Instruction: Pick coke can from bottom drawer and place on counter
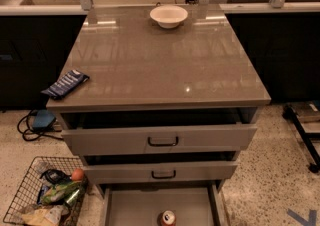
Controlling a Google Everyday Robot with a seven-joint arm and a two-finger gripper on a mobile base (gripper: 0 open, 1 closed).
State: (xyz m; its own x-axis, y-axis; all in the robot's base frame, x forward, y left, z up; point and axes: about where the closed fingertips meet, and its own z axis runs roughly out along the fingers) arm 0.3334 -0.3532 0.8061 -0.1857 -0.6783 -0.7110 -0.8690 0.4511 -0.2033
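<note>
The coke can (pixel 167 218) stands upright on the floor of the open bottom drawer (pixel 132 207), at the lower edge of the camera view, its silver top showing. The drawer is pulled out below the cabinet. The counter (pixel 160 65) is the glossy grey-brown cabinet top above it. My gripper is not in view in this frame.
A white bowl (pixel 168 16) sits at the counter's far edge and a blue packet (pixel 65 84) at its left front corner. Two upper drawer fronts (pixel 162 141) are slightly pulled out. A wire basket (pixel 42 197) with an orange ball (pixel 77 174) stands left. A black stand (pixel 302 132) is at right.
</note>
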